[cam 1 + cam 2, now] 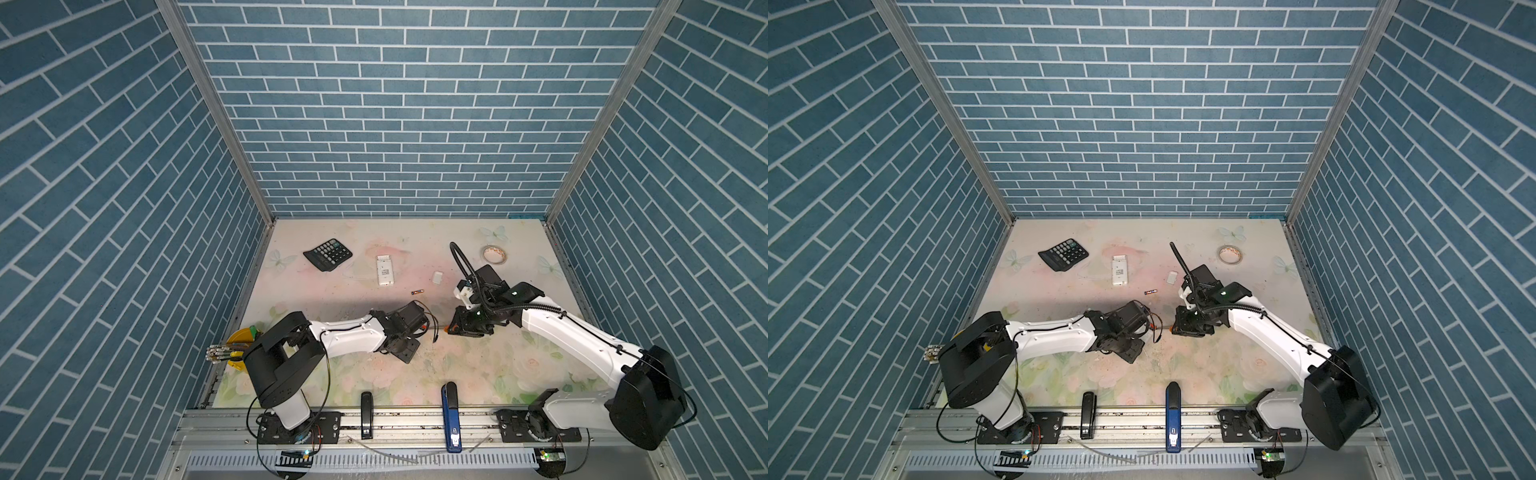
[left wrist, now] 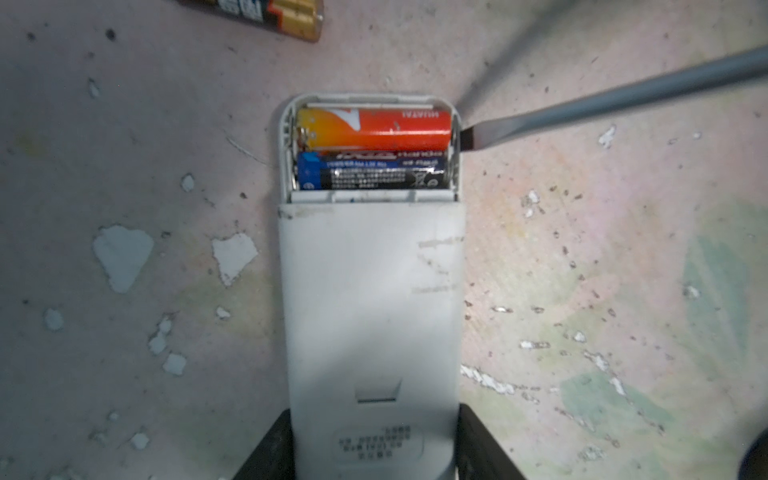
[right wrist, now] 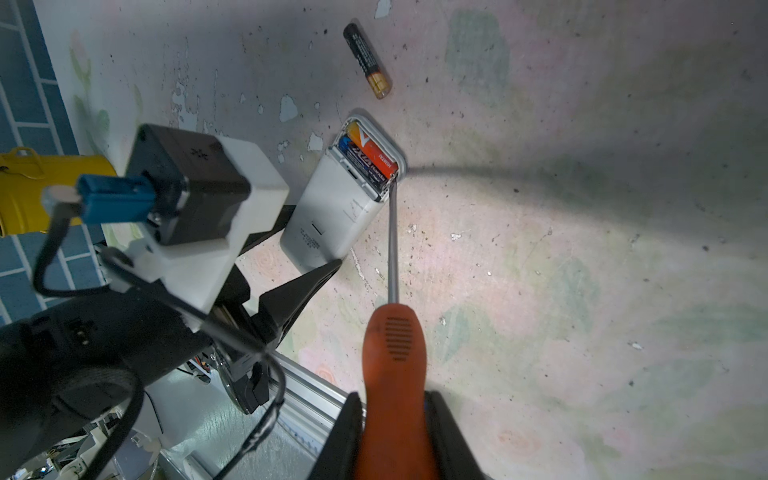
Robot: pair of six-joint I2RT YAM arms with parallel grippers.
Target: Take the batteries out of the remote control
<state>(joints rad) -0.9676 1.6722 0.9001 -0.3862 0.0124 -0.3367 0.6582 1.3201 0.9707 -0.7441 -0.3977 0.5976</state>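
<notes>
two batteries lie side by side in the open compartment at one end of the white remote control [image 2: 370, 299]: an orange battery [image 2: 374, 129] against the end wall and a blue-black battery [image 2: 370, 172] next to it, touching along their lengths. both have their long axes across the remote's width, at right angles to its body. in both top views this spot is just below the middle of the frame, hidden under the two wrists that meet there.

your left gripper [image 2: 374, 444] is clamped on the remote's other end, away from the compartment. the remote lies back side up on the table [image 2: 582, 270]. your right gripper [image 3: 395, 428] is clenched around the orange handle of a screwdriver [image 3: 395, 353], whose bare shaft reaches forward to the compartment. the flat tip sits at the outer side wall, by the orange battery's end, about level with the seam between the two batteries. i cannot tell whether it touches the plastic.

so the batteries lie straight ahead of the tool, their long axes roughly in line with its shaft. the right arm's tool is the nearer one, and the left gripper only steadies the remote. to my eye the tip has to clear the wall and get under a battery's end to lever it out.

in a top view, a loose battery [image 1: 417, 292] lies near the centre of the frame, just above the grippers and apart from the remote.
</notes>
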